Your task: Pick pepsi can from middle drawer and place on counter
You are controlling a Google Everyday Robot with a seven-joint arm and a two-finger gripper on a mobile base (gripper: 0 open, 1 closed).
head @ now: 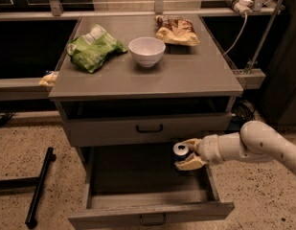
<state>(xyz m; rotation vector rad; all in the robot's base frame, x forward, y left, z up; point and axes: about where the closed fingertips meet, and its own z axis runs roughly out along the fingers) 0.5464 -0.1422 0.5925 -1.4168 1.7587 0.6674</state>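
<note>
The pepsi can (181, 151) shows its silver top between my gripper's tan fingers (188, 164), raised above the floor of the open middle drawer (152, 214) at its right side. My gripper (187, 153) is shut on the can, with the white arm reaching in from the right. The can's dark body is mostly hidden by the fingers. The grey counter (195, 75) lies above, over a closed grey drawer front with a black handle (149, 128).
On the counter stand a white bowl (146, 51), a green snack bag (92, 48) at the left and a brown snack bag (176, 30) at the back. A black bar (39, 186) lies on the floor at the left. A cable hangs at the right.
</note>
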